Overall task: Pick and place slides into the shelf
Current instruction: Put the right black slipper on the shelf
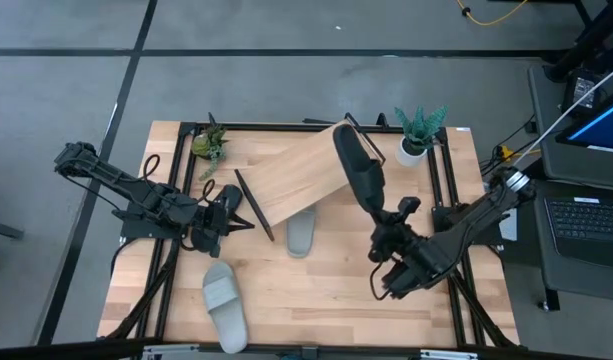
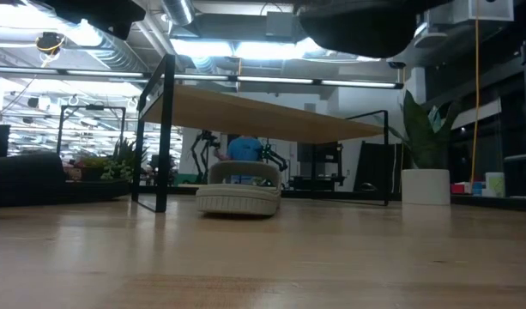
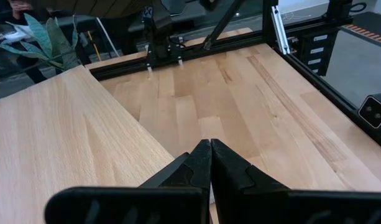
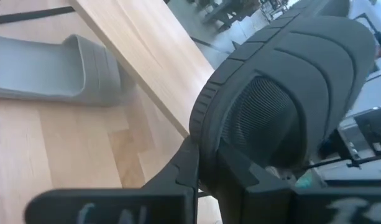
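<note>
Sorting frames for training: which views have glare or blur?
Low view: ceiling lights glare above the shelf, the tabletop up close is soft. Right wrist view: the black slide looms large and slightly blurred. High view: evenly lit.

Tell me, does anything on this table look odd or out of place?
Yes. One grey slide sits half tucked under the tilted shelf instead of on it, and the other grey slide lies alone near the table's front edge.
</note>
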You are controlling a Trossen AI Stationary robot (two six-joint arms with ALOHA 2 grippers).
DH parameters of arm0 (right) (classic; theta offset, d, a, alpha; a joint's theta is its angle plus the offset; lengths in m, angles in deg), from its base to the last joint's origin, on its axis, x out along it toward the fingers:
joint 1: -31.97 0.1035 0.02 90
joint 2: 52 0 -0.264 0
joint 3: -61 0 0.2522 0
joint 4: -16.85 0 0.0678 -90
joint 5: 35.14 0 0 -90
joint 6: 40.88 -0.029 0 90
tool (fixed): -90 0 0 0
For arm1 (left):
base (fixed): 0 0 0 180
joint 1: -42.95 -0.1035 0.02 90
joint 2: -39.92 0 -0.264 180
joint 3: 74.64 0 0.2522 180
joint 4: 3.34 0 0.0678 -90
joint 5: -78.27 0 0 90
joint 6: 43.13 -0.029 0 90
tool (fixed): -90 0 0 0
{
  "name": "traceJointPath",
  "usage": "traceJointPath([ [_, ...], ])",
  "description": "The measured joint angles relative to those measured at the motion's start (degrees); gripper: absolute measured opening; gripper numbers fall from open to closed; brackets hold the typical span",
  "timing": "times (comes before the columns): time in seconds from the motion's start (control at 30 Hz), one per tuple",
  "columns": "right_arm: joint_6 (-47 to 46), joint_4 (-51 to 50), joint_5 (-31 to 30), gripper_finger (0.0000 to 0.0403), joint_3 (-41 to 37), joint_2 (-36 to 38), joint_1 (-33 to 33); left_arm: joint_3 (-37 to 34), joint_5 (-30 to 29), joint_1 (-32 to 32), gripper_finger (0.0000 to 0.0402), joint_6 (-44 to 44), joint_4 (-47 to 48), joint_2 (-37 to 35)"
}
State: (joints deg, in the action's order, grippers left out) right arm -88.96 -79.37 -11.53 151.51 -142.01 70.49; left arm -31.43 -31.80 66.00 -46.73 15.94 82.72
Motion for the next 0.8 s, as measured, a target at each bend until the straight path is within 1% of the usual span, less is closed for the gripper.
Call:
traceJointPath([
  [0.17,11.5,13.7,-0.2,0.0031,-8.3,8.7,0.0,0.0,0.0,0.0,0.0000,0.0,-0.3,0.0],
  [0.3,24.4,27.3,0.0,0.0031,-15.1,15.6,-1.8,0.0,0.0,0.0,0.0000,0.0,-1.6,0.0],
  [0.37,32.9,34.3,1.8,0.0031,-18.2,18.6,-3.6,0.0,0.0,0.0,0.0000,0.0,-2.2,0.0],
  [0.47,45.2,43.6,7.0,0.0031,-21.0,22.1,-7.9,0.0,0.0,0.0,0.0000,0.0,-2.5,0.0],
  [0.57,51.9,45.7,10.2,0.0031,-21.4,23.8,-13.0,0.0,0.0,0.0,0.0000,0.1,-2.6,0.0],
  [0.8,60.1,43.8,15.7,0.0031,-21.4,24.2,-22.7,0.0,0.0,0.0,0.0000,0.3,-2.6,0.0],
])
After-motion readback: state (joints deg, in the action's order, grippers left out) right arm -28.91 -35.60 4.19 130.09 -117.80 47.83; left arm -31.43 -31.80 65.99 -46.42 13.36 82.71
